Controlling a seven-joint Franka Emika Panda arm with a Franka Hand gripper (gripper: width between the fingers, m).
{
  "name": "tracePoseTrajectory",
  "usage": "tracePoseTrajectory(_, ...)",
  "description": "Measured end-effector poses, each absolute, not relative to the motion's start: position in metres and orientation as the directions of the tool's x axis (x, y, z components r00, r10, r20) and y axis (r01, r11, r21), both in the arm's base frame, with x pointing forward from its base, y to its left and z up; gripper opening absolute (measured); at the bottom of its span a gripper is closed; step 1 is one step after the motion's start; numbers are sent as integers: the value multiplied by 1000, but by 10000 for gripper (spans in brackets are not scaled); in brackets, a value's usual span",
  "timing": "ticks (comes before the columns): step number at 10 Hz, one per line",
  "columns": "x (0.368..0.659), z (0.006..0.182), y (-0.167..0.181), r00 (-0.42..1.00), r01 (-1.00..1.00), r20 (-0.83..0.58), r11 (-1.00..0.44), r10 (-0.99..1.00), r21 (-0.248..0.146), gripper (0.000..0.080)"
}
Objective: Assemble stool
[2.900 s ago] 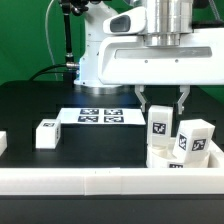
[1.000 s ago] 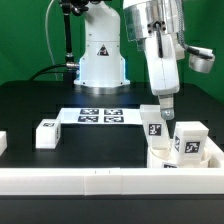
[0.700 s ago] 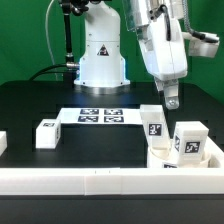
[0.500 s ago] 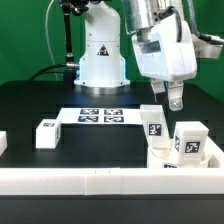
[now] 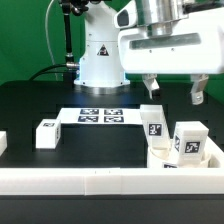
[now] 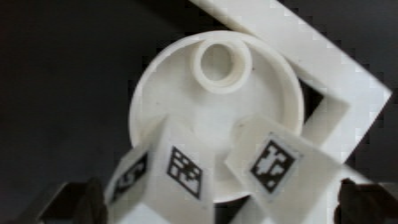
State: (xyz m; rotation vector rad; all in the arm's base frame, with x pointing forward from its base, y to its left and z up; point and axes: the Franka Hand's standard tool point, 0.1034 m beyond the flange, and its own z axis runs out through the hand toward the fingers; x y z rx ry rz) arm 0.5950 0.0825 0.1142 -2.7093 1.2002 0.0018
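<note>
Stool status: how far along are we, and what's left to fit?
Done: one short white tagged leg and a second upright leg stand on the round white plastic seat, at the exterior view's right. In hand: nothing; the open two-finger gripper hangs empty above them. Left: the third white tagged leg lies loose on the black table, and one seat socket shows empty.

Can see only the seat's [image 5: 158, 158] top above the front rail [image 5: 90, 182]. Cannot read the blurred tags [image 6: 270, 162] on both legs [image 6: 178, 172] in the wrist view. Cannot name the white piece [image 5: 2, 143] cut by the exterior view's left edge. Lose the fingertips [image 6: 68, 198] of the tool [image 6: 217, 202] to the wrist view's frame.
</note>
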Motion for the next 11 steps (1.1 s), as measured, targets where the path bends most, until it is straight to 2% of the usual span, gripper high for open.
tracePoseTrajectory(5,596,114,81,896,-438,-7,-882,-444,-172,649)
tracePoseTrajectory(6,597,115,79,961,-270,26,-952,-276,-145,649)
tracePoseTrajectory(8,601,117,80,999,-8,39,-994,-12,-108,649)
tracePoseTrajectory(11,603,116,79,980,198,52,-975,193,-100,649)
